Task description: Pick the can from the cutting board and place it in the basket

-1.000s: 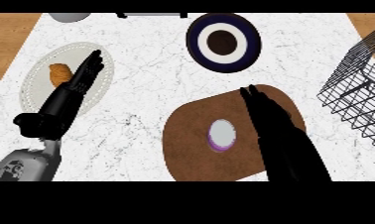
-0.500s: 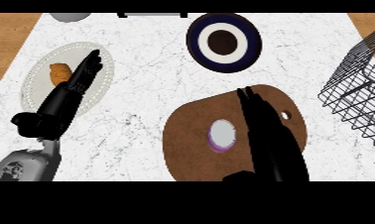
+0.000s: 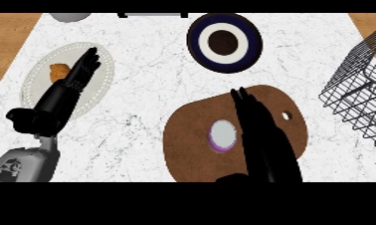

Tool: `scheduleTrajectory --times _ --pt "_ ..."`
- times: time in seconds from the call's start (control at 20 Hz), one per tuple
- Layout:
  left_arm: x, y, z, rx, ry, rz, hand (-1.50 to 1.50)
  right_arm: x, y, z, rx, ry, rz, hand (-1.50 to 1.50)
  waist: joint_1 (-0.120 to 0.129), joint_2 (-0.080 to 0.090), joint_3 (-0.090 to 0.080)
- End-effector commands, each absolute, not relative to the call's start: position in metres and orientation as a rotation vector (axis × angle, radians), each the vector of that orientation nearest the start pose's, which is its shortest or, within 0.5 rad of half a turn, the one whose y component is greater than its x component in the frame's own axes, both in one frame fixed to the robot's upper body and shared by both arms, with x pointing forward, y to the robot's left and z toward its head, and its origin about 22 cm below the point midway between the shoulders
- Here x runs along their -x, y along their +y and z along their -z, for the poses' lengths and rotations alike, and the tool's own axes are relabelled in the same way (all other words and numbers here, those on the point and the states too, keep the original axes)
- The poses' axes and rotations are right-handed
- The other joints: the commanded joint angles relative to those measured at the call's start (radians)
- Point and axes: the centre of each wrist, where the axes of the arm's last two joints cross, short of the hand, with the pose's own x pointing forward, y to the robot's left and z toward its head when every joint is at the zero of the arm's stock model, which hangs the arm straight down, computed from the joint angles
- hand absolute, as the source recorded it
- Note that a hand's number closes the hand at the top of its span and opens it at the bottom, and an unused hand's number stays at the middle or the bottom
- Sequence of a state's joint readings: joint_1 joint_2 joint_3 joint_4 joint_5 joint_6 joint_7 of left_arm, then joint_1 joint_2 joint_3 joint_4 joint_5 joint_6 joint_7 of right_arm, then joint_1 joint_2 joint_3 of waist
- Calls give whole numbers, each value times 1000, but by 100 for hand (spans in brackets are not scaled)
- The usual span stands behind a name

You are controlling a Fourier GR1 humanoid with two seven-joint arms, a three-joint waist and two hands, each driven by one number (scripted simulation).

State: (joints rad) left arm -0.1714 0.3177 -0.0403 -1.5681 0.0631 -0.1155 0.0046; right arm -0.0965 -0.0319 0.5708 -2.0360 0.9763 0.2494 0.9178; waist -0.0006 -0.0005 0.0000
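The can (image 3: 223,135) stands upright on the brown cutting board (image 3: 191,139); I see its pale round top with a purple rim. My right hand (image 3: 263,134) lies over the board just right of the can, fingers straight and pointing away from me, close beside the can. The wire basket (image 3: 357,89) stands at the right edge of the counter, partly cut off. My left hand (image 3: 62,94) rests open at the left, fingers up, over a white plate.
A white plate (image 3: 99,74) at the left carries a small brown piece of food (image 3: 58,71). A dark blue plate with a white ring (image 3: 224,43) lies at the back middle. A grey bowl (image 3: 70,17) sits at the back left edge.
My right hand has slid left across the cutting board, closer to the can. The left hand has barely moved.
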Motion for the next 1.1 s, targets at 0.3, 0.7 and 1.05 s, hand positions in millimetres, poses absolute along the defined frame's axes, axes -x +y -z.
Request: scheduleTrajectory --times 0.3,0.7,1.05 --pt "-279 276 -65 -35 -1696 380 0 -185 -107 -114 798 -1160 -887 -150 -1 0 0" --pt "-278 268 -62 -37 -1687 383 0 -201 -90 -86 803 -1144 -915 -150 1 0 0" --pt "-284 249 -61 -33 -1679 380 0 -214 -93 -56 823 -1081 -928 -150 0 0 0"
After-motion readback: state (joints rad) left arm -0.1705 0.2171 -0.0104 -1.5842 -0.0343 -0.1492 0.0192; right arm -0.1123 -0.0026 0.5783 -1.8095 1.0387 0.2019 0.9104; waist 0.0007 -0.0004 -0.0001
